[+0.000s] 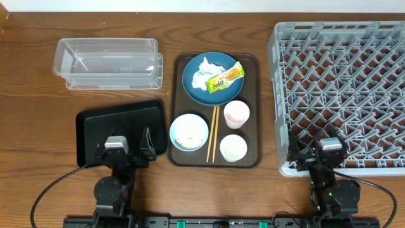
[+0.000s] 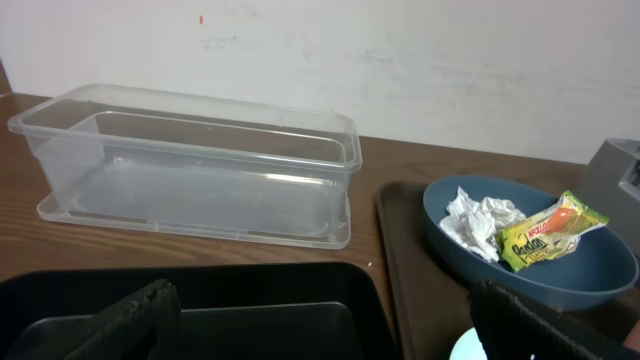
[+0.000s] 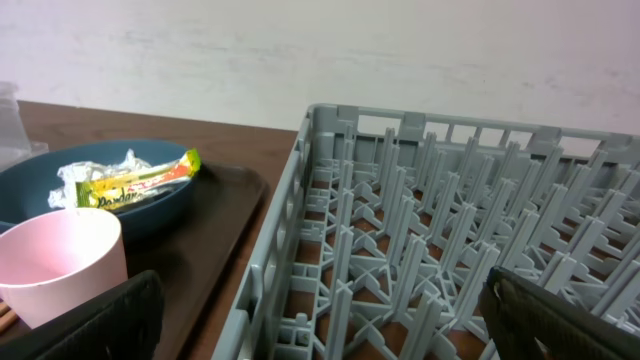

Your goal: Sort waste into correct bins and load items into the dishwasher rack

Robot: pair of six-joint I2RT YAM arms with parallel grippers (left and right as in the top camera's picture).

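The blue plate [image 1: 209, 78] on the brown serving tray [image 1: 253, 63] holds the crumpled white tissue [image 1: 204, 71] and the snack wrapper [image 1: 226, 77]. The light-blue bowl [image 1: 188, 132] holds pale crumbs. The chopsticks [image 1: 213, 132] lie beside it. A pink cup and a white cup [image 1: 236, 113] [image 1: 233, 147] stand at the right. The clear tub [image 1: 107, 62] is at the back left, the black tray [image 1: 120, 130] in front of it. The grey rack [image 1: 345, 92] is at the right. My left gripper [image 1: 126, 150] is open over the black tray [image 2: 200, 310]. My right gripper [image 1: 319, 152] is open over the rack's near corner [image 3: 440, 210].
The wrist views show the plate with tissue and wrapper [image 2: 520, 235] [image 3: 110, 185], the clear tub [image 2: 190, 165] and a cup [image 3: 60, 265]. A white wall runs behind the table. Cables trail from both grippers to the front edge.
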